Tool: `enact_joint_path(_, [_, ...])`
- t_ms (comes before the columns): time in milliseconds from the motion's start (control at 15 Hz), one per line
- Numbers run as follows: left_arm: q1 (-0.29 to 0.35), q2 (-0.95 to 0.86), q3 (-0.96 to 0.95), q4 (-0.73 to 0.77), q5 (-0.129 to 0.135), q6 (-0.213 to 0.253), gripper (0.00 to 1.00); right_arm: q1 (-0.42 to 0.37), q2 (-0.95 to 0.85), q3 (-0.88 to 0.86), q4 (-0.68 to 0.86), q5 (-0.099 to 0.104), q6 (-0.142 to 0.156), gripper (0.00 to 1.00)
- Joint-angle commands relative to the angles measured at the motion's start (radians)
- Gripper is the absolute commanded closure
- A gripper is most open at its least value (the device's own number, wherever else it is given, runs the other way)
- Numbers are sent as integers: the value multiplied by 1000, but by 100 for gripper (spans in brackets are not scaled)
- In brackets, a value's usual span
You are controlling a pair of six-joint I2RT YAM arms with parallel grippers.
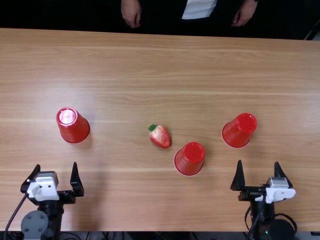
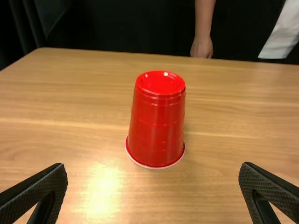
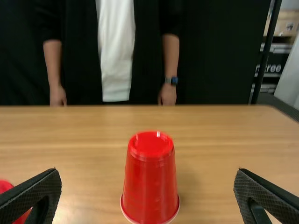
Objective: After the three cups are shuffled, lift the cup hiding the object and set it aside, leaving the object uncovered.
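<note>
The left pincer and the right pincer each have two flat black fingers that taper to a point, and the inner faces carry a fine diamond-grid texture. Just behind each pincer sits a white block on a black crossbar, with thin black cables trailing back from it. Farther behind the left pincer is a round grey joint housing with small dark screw holes, while the housing behind the right pincer is black.
</note>
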Motion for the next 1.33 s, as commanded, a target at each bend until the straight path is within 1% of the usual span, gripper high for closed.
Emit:
enact_joint_path(0, [-1,-11,-33,3,31,7,0,-13,-7,-28,34,0,6,0])
enact_joint_path(67, [-1,-11,-54,3,60,9,0,-13,-7,-33,51,3,8,0])
enact_joint_path(133, [-2,-11,-71,9,81,7,0,-13,-7,-33,58,3,10,0])
enact_joint_path(200, [-1,-11,-76,33,84,7,0,-13,-7,-33,58,5,10,0])
enact_joint_path(400, [-2,-11,-89,141,81,9,0,-13,-7,-34,58,1,8,0])
enact_joint_path(1267, [-1,-11,-89,145,81,6,0,-13,-7,-34,58,1,8,0])
